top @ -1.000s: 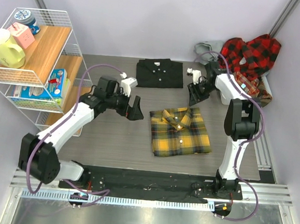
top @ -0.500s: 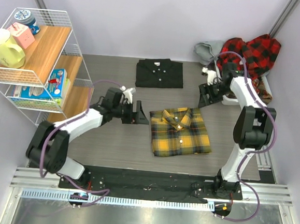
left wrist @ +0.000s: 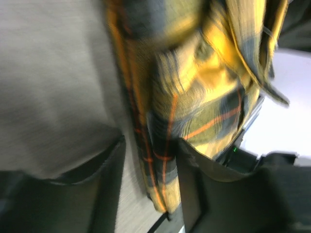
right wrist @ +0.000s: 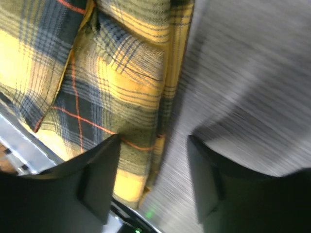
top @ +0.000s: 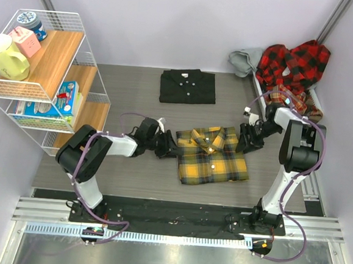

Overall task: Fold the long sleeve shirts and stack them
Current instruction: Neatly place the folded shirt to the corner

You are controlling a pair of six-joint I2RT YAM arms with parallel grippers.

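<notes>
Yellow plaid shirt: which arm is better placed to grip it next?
Left, slightly: the left gripper has the edge of the yellow shirt in a narrow gap between its fingers; the right gripper stands wider around the other edge.

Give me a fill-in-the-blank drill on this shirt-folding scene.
The left gripper and right gripper straddle opposite edges of the yellow shirt, jaws ___.
Only ___ shirts lie folded: the yellow one and the black shirt.
The red shirts are heaped in the far ___ corner.
Missing words: open; two; right.
</notes>
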